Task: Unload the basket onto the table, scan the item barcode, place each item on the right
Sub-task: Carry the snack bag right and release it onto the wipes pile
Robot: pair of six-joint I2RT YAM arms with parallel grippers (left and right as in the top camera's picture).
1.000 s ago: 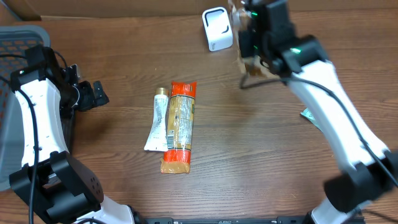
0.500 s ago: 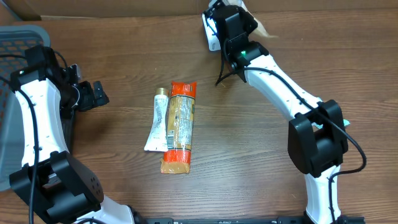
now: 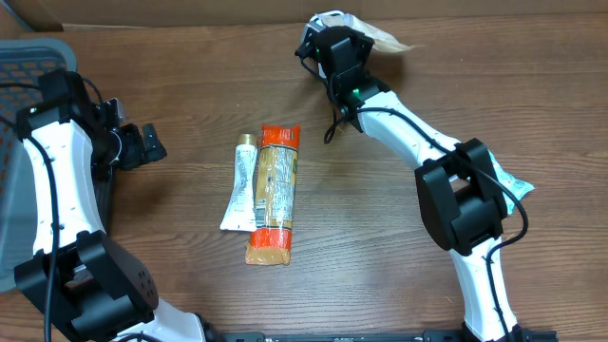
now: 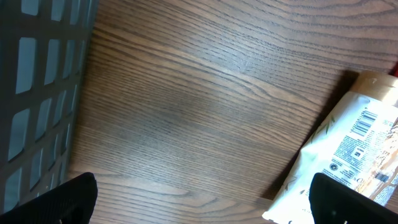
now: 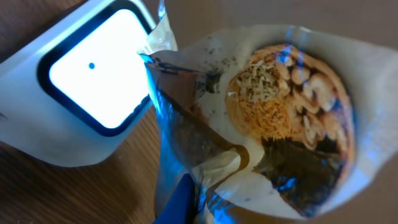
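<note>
Left gripper [image 3: 150,143] agape; right gripper [image 3: 344,28] tight, arm outstretched.

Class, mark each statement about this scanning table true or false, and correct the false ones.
1. The right gripper holds a food pouch beside the scanner. True.
2. The left gripper is shut on the tube. False: it is open and empty, apart from the tube.
3. The tube and the orange packet lie side by side on the table. True.
4. The scanner's window is dark. False: it glows white.
</note>
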